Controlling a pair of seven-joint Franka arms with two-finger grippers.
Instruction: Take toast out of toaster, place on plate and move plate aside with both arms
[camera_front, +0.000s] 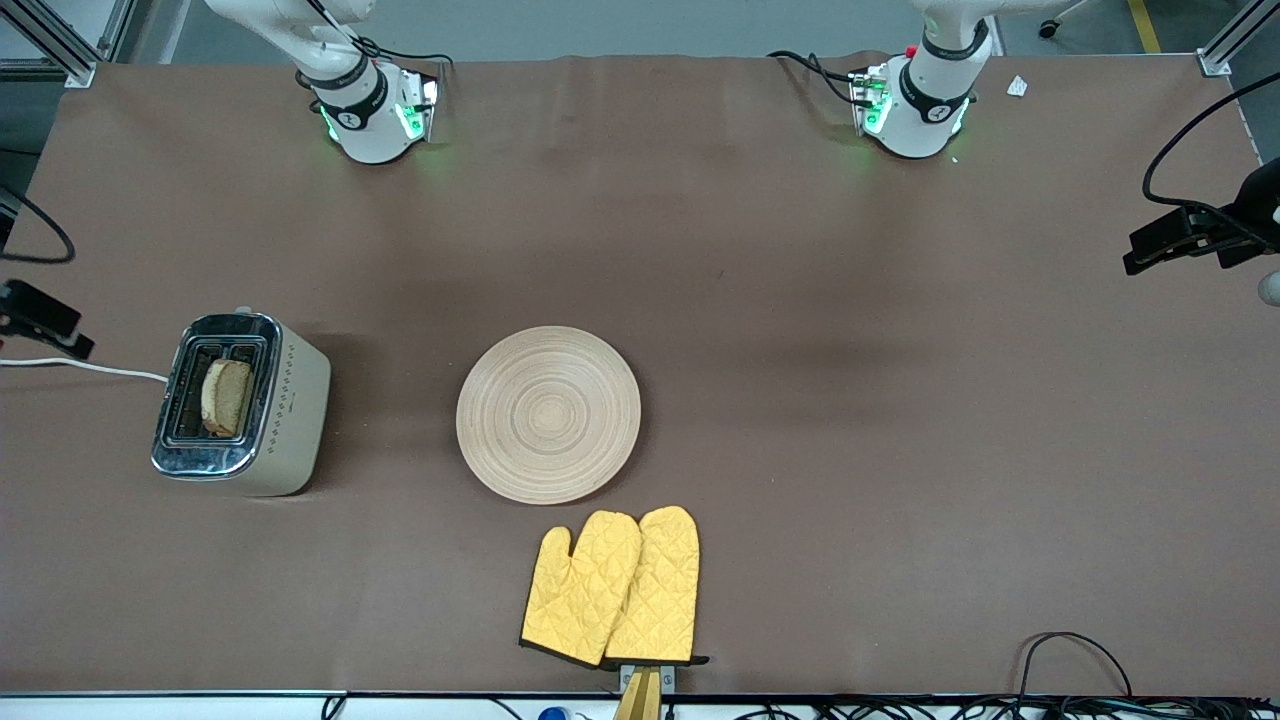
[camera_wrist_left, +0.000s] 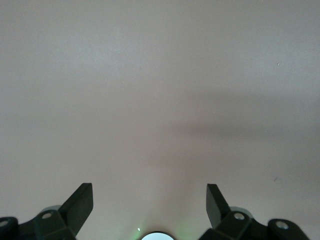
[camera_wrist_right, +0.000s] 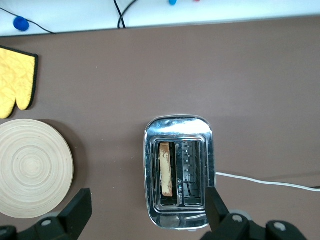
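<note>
Hovering above the toaster, the right gripper held its fingers spread, the toast upright in its slot well below them. The left gripper, fingers spread too, waited over bare counter, the plate empty.

The slice of brown toast stands in one slot of the boxy cream toaster toward the right arm's end, well apart from the round wooden plate, with the yellow quilted oven mitts just nearer the front camera.
</note>
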